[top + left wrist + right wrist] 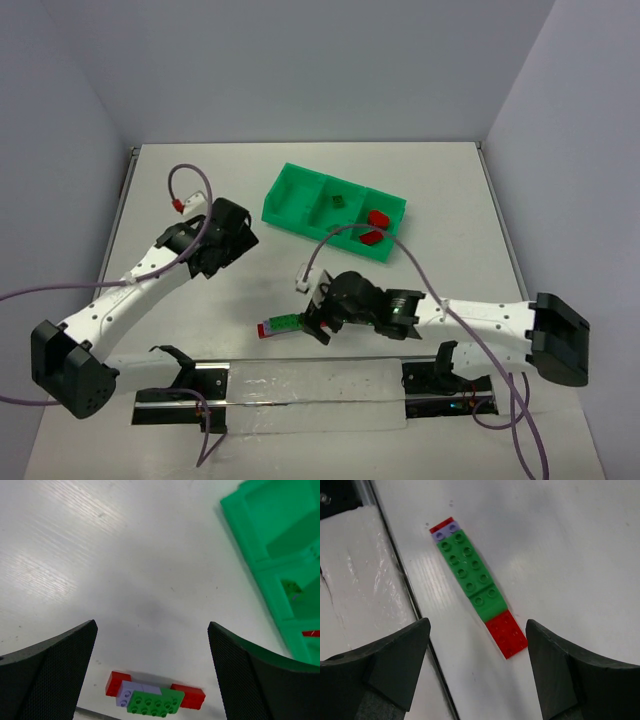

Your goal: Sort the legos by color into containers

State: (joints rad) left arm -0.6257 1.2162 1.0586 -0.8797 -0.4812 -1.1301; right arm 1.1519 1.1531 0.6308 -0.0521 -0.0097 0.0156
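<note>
joined legos [283,324]: on the counter [200,170], just in front of the right hand [318,320]
tray [296,205]: on the counter, beyond the right hand, right of the left hand [236,240]
loose legos [377,222]: in the tray's middle and right compartments

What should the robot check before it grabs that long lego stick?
1. Right arm's fingers open: ok.
2. Stick of joined red, lavender and green plastic bricks lies flat on the white table: ok.
3. Stick centred between those fingers: not ok, only its red end reaches the gap.
4. Colours separated: not ok, all joined.
5. Room in the bright green plastic tray: ok.
6. Left arm's fingers open and clear of the stick: ok.
</note>
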